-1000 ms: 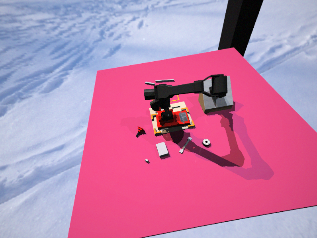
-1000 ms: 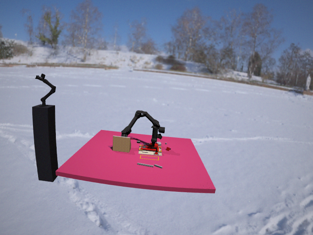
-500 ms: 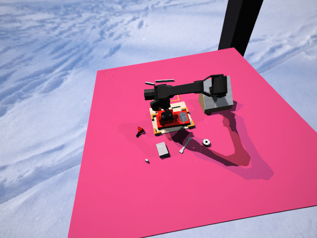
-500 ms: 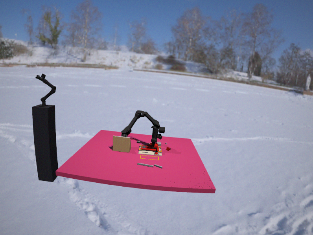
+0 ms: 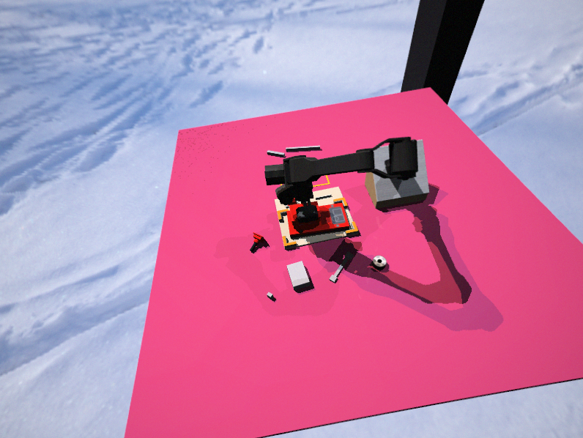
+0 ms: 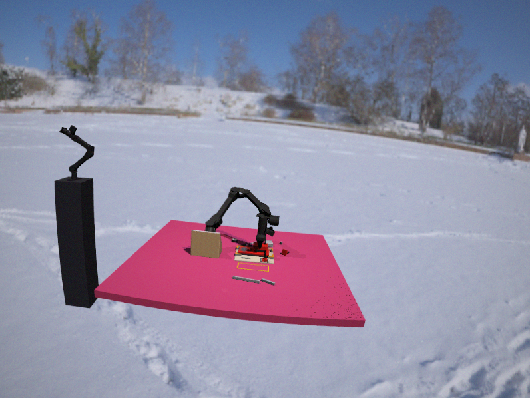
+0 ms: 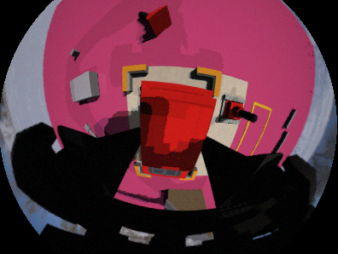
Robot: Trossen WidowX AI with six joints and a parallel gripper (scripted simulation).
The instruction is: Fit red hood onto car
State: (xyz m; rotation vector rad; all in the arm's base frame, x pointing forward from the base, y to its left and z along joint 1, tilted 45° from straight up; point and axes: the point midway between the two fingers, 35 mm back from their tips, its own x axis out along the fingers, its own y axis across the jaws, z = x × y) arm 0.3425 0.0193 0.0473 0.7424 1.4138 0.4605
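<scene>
The hood, a red shell point(image 7: 177, 119) point(image 5: 294, 217), is over the engine end of the car, roof up and about in line with the chassis. My gripper point(image 7: 172, 134) point(image 5: 306, 212) point(image 6: 259, 244) points down and is shut on the hood, one finger at each side. The red chassis point(image 5: 327, 225) point(image 6: 245, 250) is in the cream jig point(image 5: 337, 192) point(image 7: 230, 132) between orange corner brackets. Its grey-windowed end shows beyond the hood. The engine, the pegs and the corner holes are hidden. I cannot tell whether the hood touches the deck.
A red part with a black knob point(image 7: 232, 111) point(image 6: 264, 259) stands on the jig beside the car. A grey block point(image 5: 297, 273) point(image 7: 84, 87), a red-black part point(image 5: 257, 241), a grey link point(image 5: 342, 266) and a ring point(image 5: 379, 261) lie around. Grey bars point(image 5: 302, 149) lie behind.
</scene>
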